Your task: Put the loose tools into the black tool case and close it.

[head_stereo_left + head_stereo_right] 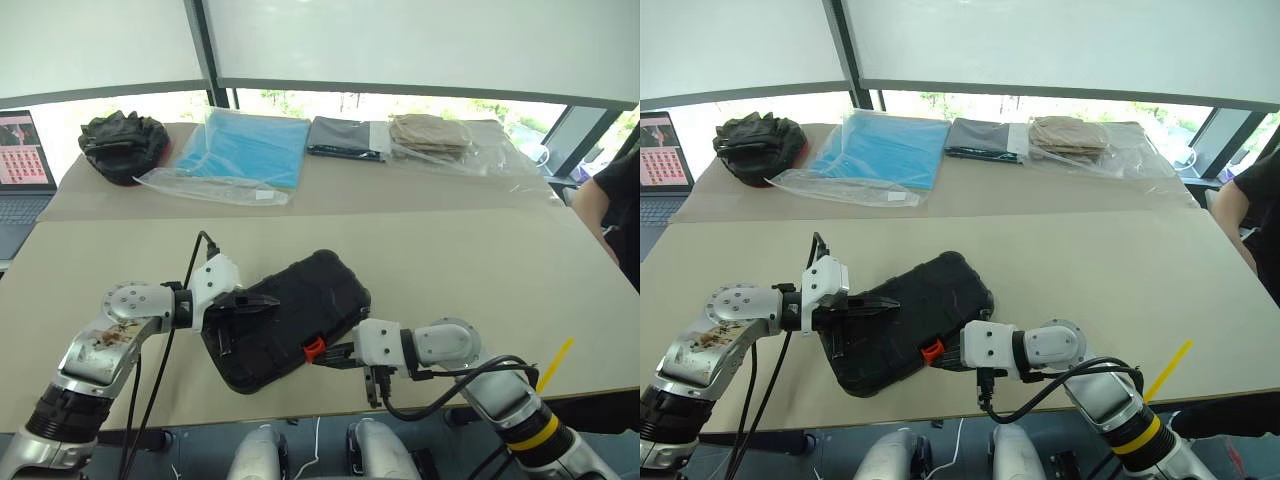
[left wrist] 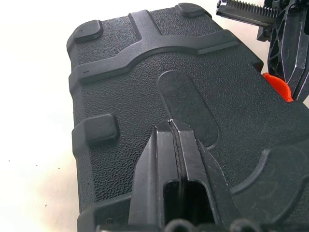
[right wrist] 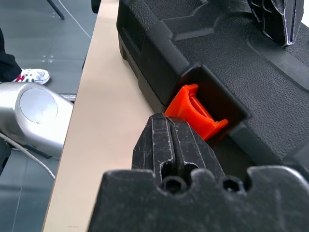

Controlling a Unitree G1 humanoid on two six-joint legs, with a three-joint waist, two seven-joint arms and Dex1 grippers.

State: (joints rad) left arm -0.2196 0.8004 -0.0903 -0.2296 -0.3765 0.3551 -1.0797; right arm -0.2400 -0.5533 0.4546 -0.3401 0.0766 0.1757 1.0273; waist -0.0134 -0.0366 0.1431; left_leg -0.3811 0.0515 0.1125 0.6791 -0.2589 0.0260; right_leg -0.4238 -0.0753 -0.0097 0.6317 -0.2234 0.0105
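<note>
Right tool [image 3: 176, 140] sits pinched shut, empty, tips against the orange latch [image 3: 198, 113]; left tool [image 2: 176, 145], also shut, pins the black tool case [image 1: 290, 315]. I'd push squarely till it clicks.

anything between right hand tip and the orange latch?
Nothing. In the right wrist view the shut right hand sits right against the orange latch of the closed black tool case.

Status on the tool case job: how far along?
Done so far: the black tool case lies lid-down and closed on the table, no loose tools in sight. In hand: left gripper, jaws shut, rests on the lid; right gripper, jaws shut, sits at the orange latch. Left: whether the latch is snapped home, unclear.
</note>
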